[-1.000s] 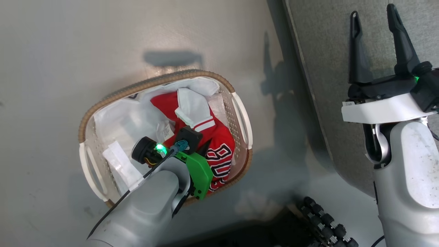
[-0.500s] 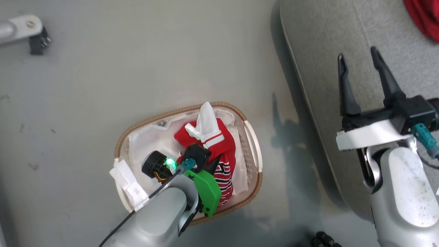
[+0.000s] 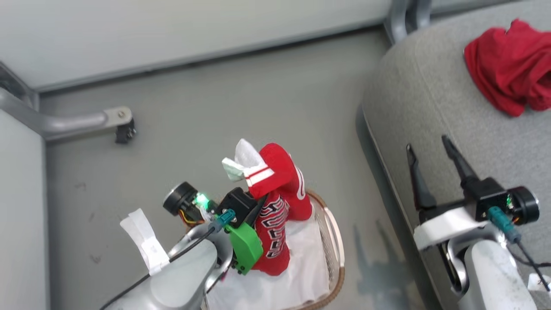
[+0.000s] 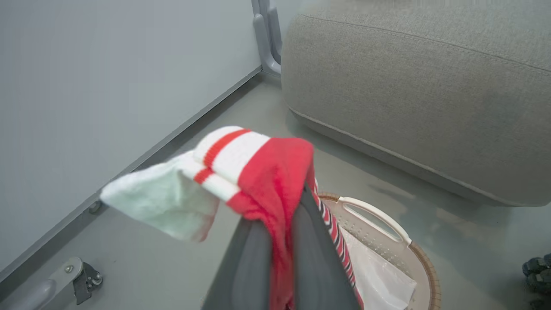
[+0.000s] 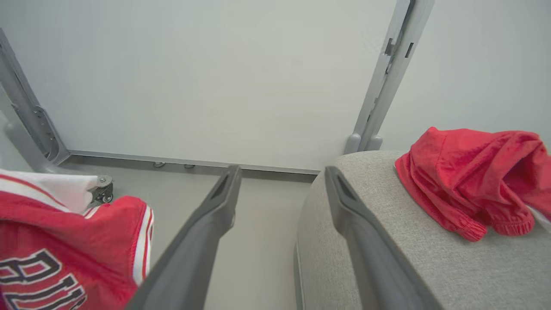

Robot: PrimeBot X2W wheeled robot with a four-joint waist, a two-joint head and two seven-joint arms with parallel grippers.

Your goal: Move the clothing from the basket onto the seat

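Note:
My left gripper is shut on a red jersey with white bands and striped lettering, held up above the basket. In the left wrist view its fingers pinch the red cloth, and a white sleeve end sticks out to the left. The jersey's lower end hangs over the basket's white liner. A second red garment lies crumpled on the grey seat. My right gripper stands open over the seat's near edge, holding nothing.
A grey metal frame leg with a small caster juts out over the floor at the left. An upright grey post stands by the wall behind the seat. Pale wall panels close the back and left.
The left gripper has lifted the jersey up out of the basket. The head camera has tilted up, so the wall and the garment on the seat have come into view.

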